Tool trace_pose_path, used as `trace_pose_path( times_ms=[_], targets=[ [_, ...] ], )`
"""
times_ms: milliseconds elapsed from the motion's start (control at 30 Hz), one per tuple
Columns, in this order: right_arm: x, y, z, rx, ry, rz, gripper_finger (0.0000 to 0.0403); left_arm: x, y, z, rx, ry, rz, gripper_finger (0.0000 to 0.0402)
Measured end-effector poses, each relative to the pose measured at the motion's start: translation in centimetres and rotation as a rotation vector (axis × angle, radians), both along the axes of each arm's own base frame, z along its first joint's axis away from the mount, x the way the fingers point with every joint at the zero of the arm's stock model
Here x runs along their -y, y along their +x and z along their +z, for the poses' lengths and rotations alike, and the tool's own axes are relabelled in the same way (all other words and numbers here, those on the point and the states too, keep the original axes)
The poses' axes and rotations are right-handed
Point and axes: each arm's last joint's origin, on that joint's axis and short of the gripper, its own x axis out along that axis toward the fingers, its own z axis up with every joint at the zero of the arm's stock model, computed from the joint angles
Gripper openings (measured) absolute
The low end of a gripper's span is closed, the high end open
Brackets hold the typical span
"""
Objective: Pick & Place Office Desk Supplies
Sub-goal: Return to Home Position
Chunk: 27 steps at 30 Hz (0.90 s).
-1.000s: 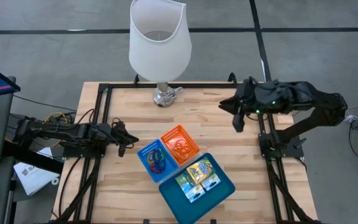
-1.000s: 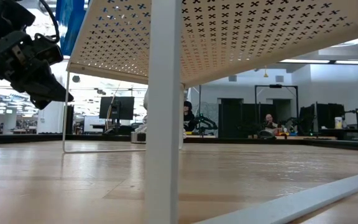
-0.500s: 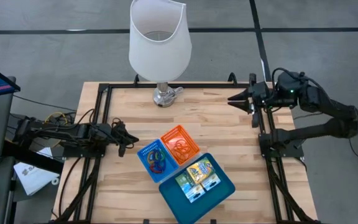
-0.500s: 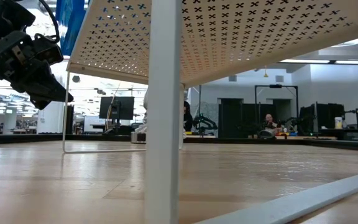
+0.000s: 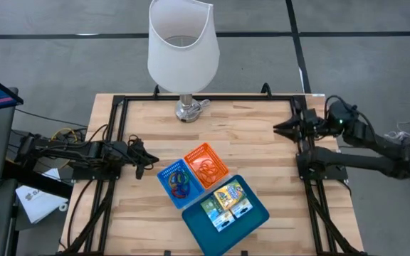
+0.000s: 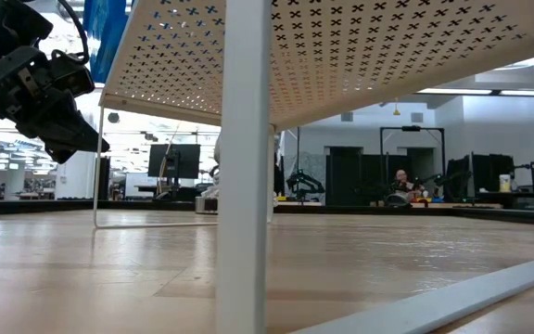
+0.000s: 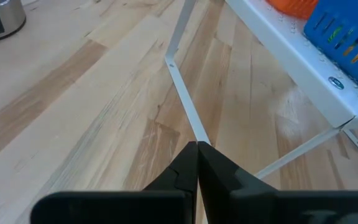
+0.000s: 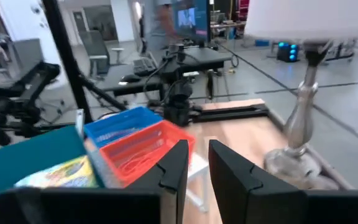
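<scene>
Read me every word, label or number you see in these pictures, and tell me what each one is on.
Nothing here can be read as text.
Two colourful printed boxes in the teal plastic tray: print too small to read.
White paper sheet beside the table: dark marks, too small.
Round blue mark on the white metal shelf: too small.
Screen in the room behind: blurred.
</scene>
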Motion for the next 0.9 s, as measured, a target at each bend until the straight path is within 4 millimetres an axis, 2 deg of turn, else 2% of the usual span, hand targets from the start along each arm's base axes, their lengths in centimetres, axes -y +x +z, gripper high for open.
trace_pose_path(
  times_ms=[200,333,467,600,733,900],
  targets=[
    [-0.9,-1.3,-5.6,0.004,0.099,0.03,0.0062,0.0,0.0,0.0,0.0,0.0,0.0,0.0003],
    [-1.3,-1.7,-8.5,0.024,0.121,0.029,0.0062,0.0,0.0,0.0,0.0,0.0,0.0,0.0003],
    [-1.6,-2.2,-10.1,0.054,0.105,-0.013,0.0062,0.0,0.0,0.0,0.0,0.0,0.0,0.0003],
    [-1.9,-2.5,-10.3,0.127,0.095,-0.011,0.0062,0.0,0.0,0.0,0.0,0.0,0.0,0.0003],
    [-2.0,-2.4,-10.8,0.115,0.088,-0.025,0.0062,0.0,0.0,0.0,0.0,0.0,0.0,0.0003],
    [-2.3,-1.6,-12.9,0.068,0.093,0.001,0.0062,0.0,0.0,0.0,0.0,0.0,0.0,0.0003]
  ],
)
